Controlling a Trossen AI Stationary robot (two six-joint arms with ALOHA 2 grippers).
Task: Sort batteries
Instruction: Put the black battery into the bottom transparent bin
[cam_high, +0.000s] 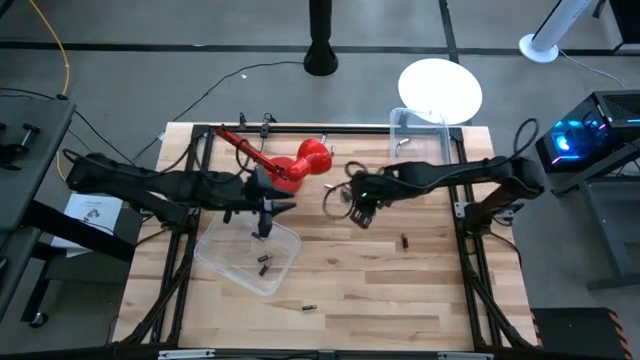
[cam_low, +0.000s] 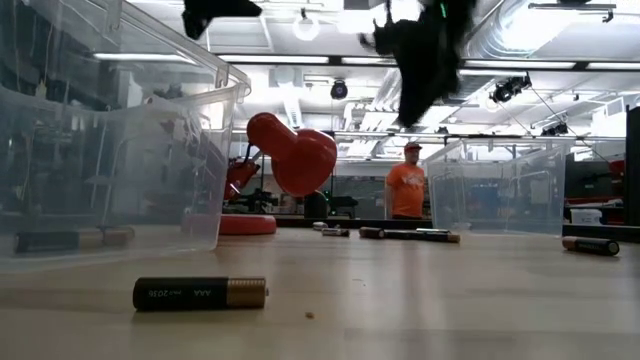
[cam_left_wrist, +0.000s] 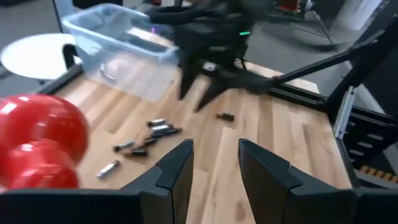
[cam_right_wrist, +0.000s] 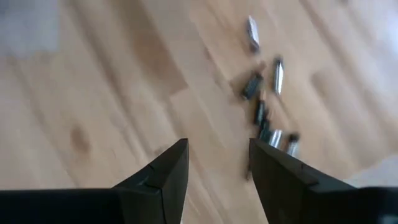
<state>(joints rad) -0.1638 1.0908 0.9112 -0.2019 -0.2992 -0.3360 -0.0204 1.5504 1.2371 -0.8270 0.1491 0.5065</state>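
Note:
Several small batteries (cam_right_wrist: 266, 109) lie in a loose cluster on the wooden table; the left wrist view shows them too (cam_left_wrist: 144, 140). Three more batteries (cam_high: 264, 264) lie in the clear bin (cam_high: 225, 262) at the near left. Single batteries lie on the table at the right (cam_high: 405, 240) and near the front edge (cam_low: 200, 292). My left gripper (cam_left_wrist: 214, 167) hangs open above that bin (cam_high: 263, 232), nothing between its fingers. My right gripper (cam_right_wrist: 217, 163) is open above the table's middle (cam_high: 358, 218), empty, with the cluster just ahead of it.
A red desk lamp stands at the far middle, its arm reaching toward the far left. A second clear bin (cam_high: 425, 130) stands at the far right. A person in an orange shirt (cam_low: 405, 190) stands in the room beyond the table.

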